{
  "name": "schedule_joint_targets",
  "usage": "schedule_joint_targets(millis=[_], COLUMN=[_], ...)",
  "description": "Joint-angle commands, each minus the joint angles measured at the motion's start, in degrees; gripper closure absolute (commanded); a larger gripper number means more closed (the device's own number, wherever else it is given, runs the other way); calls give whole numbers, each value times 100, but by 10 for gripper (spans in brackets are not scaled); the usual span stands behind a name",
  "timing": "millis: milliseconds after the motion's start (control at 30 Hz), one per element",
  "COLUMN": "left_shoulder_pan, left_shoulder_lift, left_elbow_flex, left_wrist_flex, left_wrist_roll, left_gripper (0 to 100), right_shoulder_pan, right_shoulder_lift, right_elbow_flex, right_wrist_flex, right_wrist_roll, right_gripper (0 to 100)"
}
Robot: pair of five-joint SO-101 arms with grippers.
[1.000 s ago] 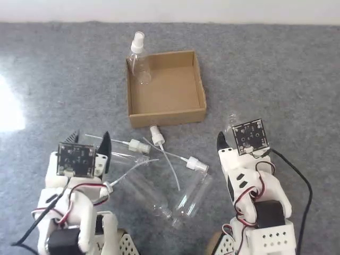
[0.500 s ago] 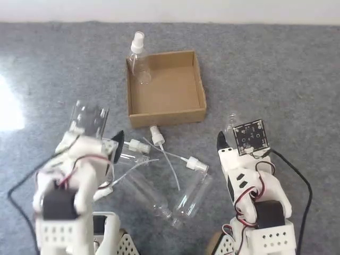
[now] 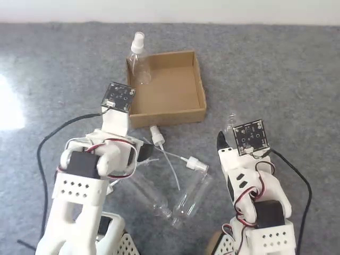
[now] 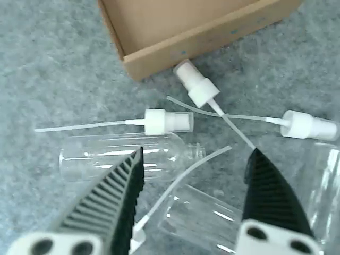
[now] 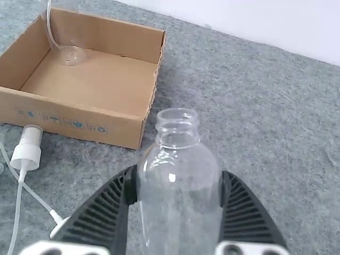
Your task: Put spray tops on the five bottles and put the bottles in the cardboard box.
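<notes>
Left gripper (image 4: 196,159) hangs with its jaws spread wide over the clutter in front of the brown cardboard box (image 3: 197,79). Below it, four loose white spray tops (image 4: 167,121) and clear plastic bottles (image 4: 127,156) lie on the grey carpet (image 3: 276,69). Right gripper (image 5: 178,183) is clamped on an upright uncapped clear bottle (image 5: 178,135) near the box. One capped clear bottle (image 3: 139,66) stands in the box's far corner.

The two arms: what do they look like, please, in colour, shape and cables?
The left arm and right arm are white plastic with black motor blocks. Red, white and black wires loop at their joints, and a black cable trails from each. The left pincer and right pincer have black, ribbed, pointed jaws on white mounts.
</notes>
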Motion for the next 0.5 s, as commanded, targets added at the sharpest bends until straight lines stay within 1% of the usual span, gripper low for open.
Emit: schedule_joint_targets(millis=[0,167,267,400,467], left_shoulder_pan=[290,580,633,642,642], left_shoulder_lift=[176,633,993,1495,1741], left_elbow_flex=[-330,-338,-418,-734,-910], left_wrist_flex=[-211,-440,-624,-651,-651], left_wrist_roll=[448,571,695,791,958], left_gripper=[709,710,710,713,739], right_shoulder_pan=[75,75,75,75,75], right_shoulder_lift=[-92,-92,-92,-92,-92], right_elbow_flex=[-62,-62,-62,-62,-62], right_wrist_flex=[-119,-119,-119,-119,-119], right_wrist_roll=[-53,-53,-53,-53,-53], right_gripper=[890,890,890,890,890])
